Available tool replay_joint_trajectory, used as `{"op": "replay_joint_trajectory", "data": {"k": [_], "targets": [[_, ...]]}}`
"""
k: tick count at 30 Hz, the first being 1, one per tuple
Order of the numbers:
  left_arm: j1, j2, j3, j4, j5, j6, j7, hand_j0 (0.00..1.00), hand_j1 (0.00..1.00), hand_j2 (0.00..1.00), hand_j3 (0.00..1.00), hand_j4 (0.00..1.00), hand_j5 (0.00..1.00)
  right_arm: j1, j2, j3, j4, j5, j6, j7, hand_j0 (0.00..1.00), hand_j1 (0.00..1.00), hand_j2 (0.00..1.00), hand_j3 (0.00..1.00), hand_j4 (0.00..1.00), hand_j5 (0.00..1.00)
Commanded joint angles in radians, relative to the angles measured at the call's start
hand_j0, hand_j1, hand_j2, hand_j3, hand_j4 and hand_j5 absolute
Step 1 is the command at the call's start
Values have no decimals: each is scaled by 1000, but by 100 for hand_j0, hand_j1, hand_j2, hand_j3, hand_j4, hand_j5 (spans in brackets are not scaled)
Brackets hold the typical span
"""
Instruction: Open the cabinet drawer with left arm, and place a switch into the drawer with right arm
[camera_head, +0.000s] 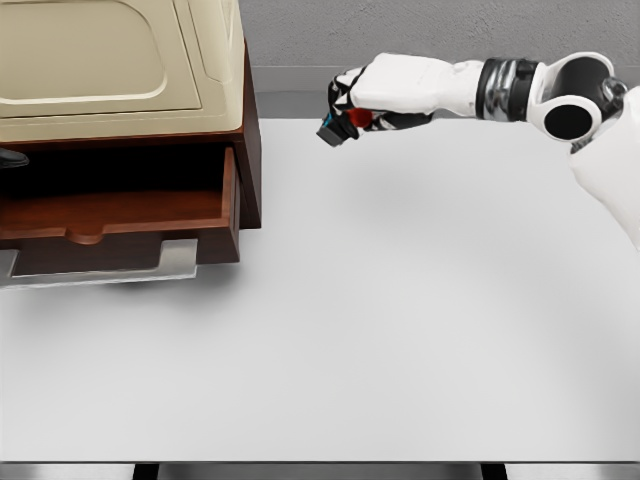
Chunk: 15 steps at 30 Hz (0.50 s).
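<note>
Here my right hand hangs above the white bench, its fingers curled around the switch. The switch, dark with red and blue parts, pokes out below the fingers, tilted down toward the left. Well apart to the left, the brown cabinet has its drawer pulled open.

A broad white table fills the view, with a grey wall behind its far edge.
</note>
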<state>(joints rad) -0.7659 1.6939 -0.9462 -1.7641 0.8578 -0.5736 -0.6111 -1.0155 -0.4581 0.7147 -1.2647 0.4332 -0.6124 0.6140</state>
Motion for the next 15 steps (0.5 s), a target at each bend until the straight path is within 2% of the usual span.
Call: {"op": "replay_joint_trajectory", "data": {"k": [1, 10, 15], "targets": [[0, 0, 0, 0, 9, 3, 0, 100, 100, 100, 100, 100, 100, 0, 9, 52, -84, -7, 2, -3, 14, 14, 14, 14, 14, 14], [2, -2, 0, 0, 1, 3, 0, 100, 100, 100, 100, 100, 100, -23, 33, 103, -193, -7, 2, -3, 14, 14, 14, 14, 14, 14], [2, -10, 0, 0, -11, 1, 0, 100, 100, 100, 100, 100, 100, -61, 38, 111, -219, -54, 2, -3, 14, 14, 14, 14, 14, 14]]}}
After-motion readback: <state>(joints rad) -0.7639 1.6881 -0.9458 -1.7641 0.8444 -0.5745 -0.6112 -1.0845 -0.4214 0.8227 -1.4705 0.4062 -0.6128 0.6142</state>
